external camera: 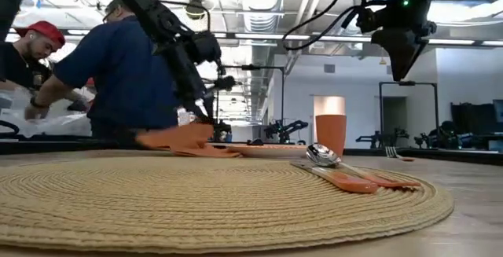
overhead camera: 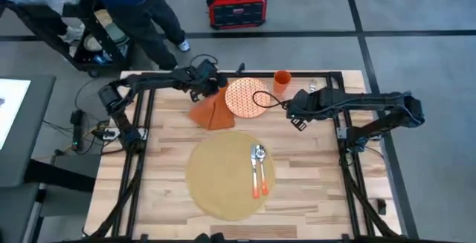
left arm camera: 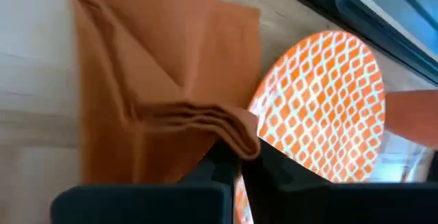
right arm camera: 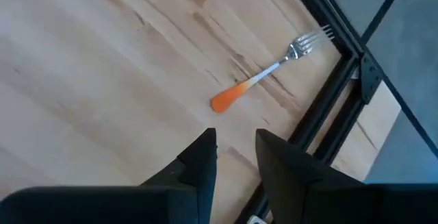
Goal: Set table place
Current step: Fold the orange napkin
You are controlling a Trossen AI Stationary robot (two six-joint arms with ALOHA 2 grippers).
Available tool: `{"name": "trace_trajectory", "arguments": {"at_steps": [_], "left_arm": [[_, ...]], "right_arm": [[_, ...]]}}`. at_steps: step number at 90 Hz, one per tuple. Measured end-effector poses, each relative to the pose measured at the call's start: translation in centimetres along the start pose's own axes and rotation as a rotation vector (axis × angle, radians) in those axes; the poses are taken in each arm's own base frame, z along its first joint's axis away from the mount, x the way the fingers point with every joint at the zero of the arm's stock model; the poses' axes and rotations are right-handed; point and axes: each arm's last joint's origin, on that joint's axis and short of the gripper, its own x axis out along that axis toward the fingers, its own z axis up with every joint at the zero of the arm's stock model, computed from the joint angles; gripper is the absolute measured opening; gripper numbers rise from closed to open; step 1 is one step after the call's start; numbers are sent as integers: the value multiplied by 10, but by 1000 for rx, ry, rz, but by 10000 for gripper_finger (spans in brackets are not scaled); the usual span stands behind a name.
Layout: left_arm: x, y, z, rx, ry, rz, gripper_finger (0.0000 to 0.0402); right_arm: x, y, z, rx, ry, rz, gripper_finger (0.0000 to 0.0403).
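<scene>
The desk [overhead camera: 312,191] carries a round tan placemat [overhead camera: 223,180] at lower centre of the high view, with two orange-handled utensils, a spoon [overhead camera: 258,167] among them, lying on its right part. Above the placemat sits a patterned plate [overhead camera: 247,98], with an orange cup [overhead camera: 282,81] to its right and a rust napkin [overhead camera: 210,111] to its left, its edge by the plate. The left gripper [overhead camera: 213,87] is at the upper centre-left, its fingers [left arm camera: 226,159] pinched narrow on a raised fold of the napkin. The right gripper [right arm camera: 236,155] hovers above the desk at the upper right of the high view, clear of the surface, fingers slightly apart and holding nothing; a fork [right arm camera: 270,70] lies on the wood below it, near the black frame rail [right arm camera: 321,107]. Two people [overhead camera: 111,5] stand beyond the desk, upper left.
</scene>
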Motion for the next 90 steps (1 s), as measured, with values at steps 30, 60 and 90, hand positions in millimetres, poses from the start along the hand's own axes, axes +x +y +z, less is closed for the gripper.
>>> {"name": "trace_trajectory", "arguments": {"at_steps": [30,60,90], "left_arm": [[-5,-18,3,7,-18,-59,0],[-2,-16,-10,5,-135,28,0],[46,-44,-43,177,10,56,0]], "right_arm": [[-3,5,-3,-9,-15,17,92],[-3,5,-2,-5,-17,18,92],[-3,5,-3,-8,-2,31,92]]}}
